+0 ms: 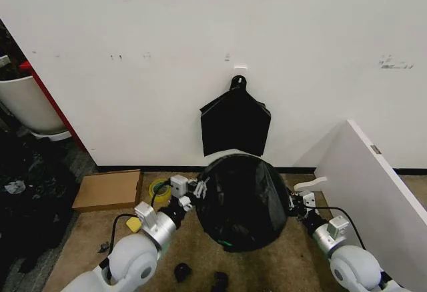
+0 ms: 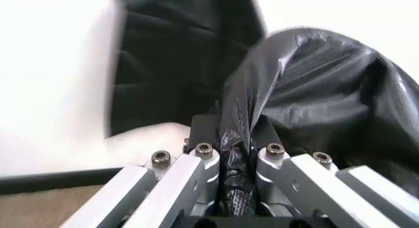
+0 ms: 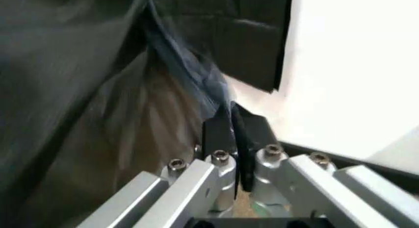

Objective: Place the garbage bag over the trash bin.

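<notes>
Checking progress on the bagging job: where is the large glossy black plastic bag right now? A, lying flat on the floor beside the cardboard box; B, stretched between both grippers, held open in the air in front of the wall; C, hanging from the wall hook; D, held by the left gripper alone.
B: the glossy black plastic bag is pinched by the left gripper and right gripper on opposite sides, held open in the air, its mouth round.

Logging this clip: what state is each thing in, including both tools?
Glossy black plastic garbage bag: held open in the air, pinched at both sides.
Left tool: shut on a fold of the bag.
Right tool: shut on the bag's edge.
Flat black bundle with loop handle: hanging on the wall.
Brown cardboard box: closed, flat on the floor.
</notes>
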Robot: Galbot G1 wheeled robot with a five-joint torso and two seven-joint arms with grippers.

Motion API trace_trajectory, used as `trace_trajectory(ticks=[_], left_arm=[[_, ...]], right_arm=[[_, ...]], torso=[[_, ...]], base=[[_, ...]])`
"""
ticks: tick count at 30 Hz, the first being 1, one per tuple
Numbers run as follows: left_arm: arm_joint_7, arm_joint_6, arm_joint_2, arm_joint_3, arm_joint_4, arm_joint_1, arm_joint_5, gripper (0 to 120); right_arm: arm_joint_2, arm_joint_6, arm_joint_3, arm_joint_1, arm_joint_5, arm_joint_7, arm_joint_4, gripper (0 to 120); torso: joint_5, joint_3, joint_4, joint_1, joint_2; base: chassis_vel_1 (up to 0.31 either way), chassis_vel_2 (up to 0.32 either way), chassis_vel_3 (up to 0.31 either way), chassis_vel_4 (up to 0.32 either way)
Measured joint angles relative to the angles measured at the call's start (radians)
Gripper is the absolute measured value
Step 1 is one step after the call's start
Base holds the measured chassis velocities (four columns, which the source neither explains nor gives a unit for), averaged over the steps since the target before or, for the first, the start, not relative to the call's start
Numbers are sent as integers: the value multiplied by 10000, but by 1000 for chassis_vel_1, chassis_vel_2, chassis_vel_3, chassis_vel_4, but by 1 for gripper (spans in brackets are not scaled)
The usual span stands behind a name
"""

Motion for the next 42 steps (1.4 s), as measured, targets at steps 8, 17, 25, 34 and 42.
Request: trace_trajectory(ticks=[8,17,25,34,42], left_arm=[[-1518,687,-355,-274,53,-152,-1001,4],[-2326,963,-631,-257,328,-167,-567,4],[-2304,825,-1100,487,601,-100,1347,4],[-2111,511,-1424,2724,1260,-1064,3636,4],[-2223,614,-1821,3776,1600,-1518,4125,4]], right_arm=[[254,63,266,-329,636,580,355,33],[435,-1700,1214,-835,1945,2788,2070,67],[236,-4438,440,-1043,2782,4607,5629,54],[626,-6556,-1061,-56,4301,5984,5831,14],[1179,-6702,-1882,955,4456,7061,4522,0]], torso=[[2,-1,-5,0,0],[2,0,-8,0,0],[0,-1,-3,0,1],[3,0,-5,0,0],[2,0,-7,0,0]], base=[[0,0,0,0],[0,0,0,0],[0,0,0,0],[0,0,0,0],[0,0,0,0]])
